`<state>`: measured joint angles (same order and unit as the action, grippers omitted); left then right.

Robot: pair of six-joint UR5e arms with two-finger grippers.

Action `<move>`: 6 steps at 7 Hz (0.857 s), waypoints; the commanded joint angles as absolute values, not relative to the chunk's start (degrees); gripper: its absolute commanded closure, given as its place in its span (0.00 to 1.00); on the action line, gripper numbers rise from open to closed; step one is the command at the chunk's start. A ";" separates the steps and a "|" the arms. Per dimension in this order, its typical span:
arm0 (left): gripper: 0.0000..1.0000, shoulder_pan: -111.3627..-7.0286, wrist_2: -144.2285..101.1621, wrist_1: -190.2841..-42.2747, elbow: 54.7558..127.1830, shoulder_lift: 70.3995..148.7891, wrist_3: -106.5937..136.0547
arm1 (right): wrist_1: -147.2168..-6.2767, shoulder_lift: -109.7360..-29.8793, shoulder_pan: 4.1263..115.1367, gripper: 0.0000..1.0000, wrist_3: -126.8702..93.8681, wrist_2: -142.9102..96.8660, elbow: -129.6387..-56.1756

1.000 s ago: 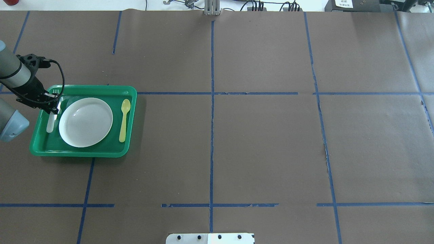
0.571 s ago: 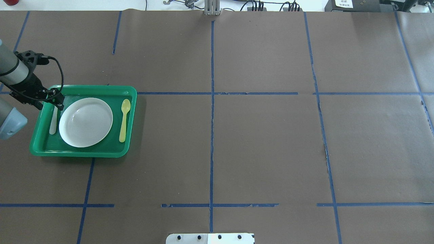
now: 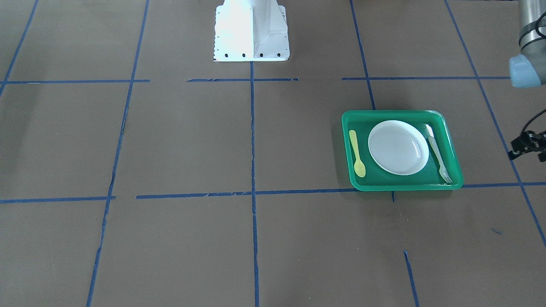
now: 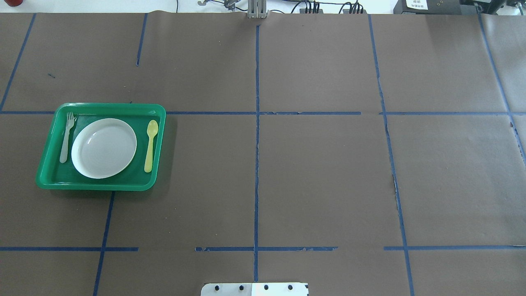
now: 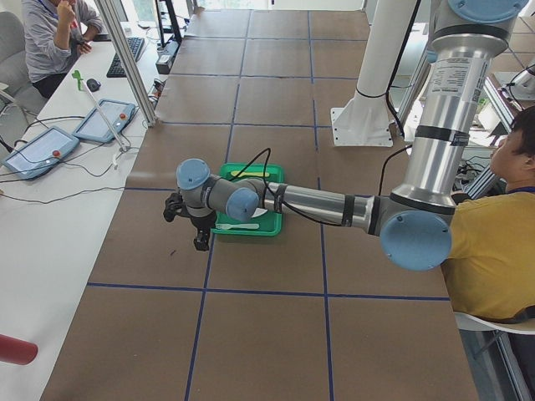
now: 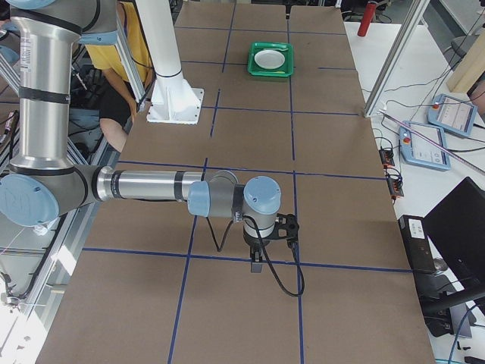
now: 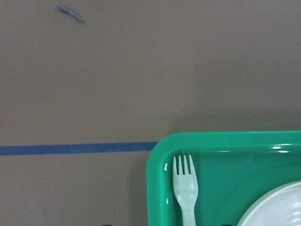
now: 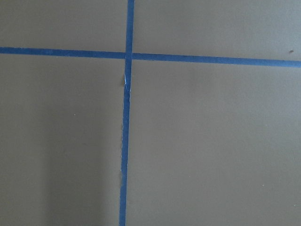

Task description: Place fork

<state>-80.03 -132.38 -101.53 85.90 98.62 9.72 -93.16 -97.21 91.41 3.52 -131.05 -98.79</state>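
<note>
The pale plastic fork [image 4: 65, 137] lies flat in the green tray [image 4: 102, 186], along the left side of the white plate [image 4: 103, 148], tines toward the far rim. Nothing holds it. It also shows in the front view [image 3: 437, 153] and the left wrist view [image 7: 186, 188]. My left gripper [image 5: 201, 241] hangs above the table just outside the tray's left rim, empty, with its dark tips standing wide apart at the wrist view's bottom edge. My right gripper [image 6: 256, 265] hovers over bare table far from the tray; it is open.
A yellow spoon [image 4: 150, 144] lies in the tray right of the plate. The robot's white base [image 3: 251, 30] stands at the table's near middle. Blue tape lines cross the brown table cover.
My left gripper has let go of the fork and drawn back to the left, out of the overhead view. The fork now lies free in the tray beside the plate.
</note>
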 commanded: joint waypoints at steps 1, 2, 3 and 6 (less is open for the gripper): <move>0.19 -90.84 -133.68 -93.75 84.55 97.03 -8.36 | -93.16 -97.21 91.41 0.00 3.43 -131.04 -98.79; 0.19 -93.40 -133.68 -89.08 84.55 97.29 -12.35 | -93.16 -97.21 91.41 0.00 3.51 -131.04 -98.79; 0.17 -93.34 -133.59 -87.03 84.90 97.38 -12.39 | -93.16 -97.21 91.41 0.00 3.52 -131.04 -98.79; 0.15 -93.43 -133.07 -83.18 87.35 96.50 -13.00 | -93.16 -97.21 91.41 0.00 3.43 -131.04 -98.79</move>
<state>-93.38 -133.20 -85.96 86.51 96.47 -12.52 -93.16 -97.21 91.41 3.44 -131.04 -98.79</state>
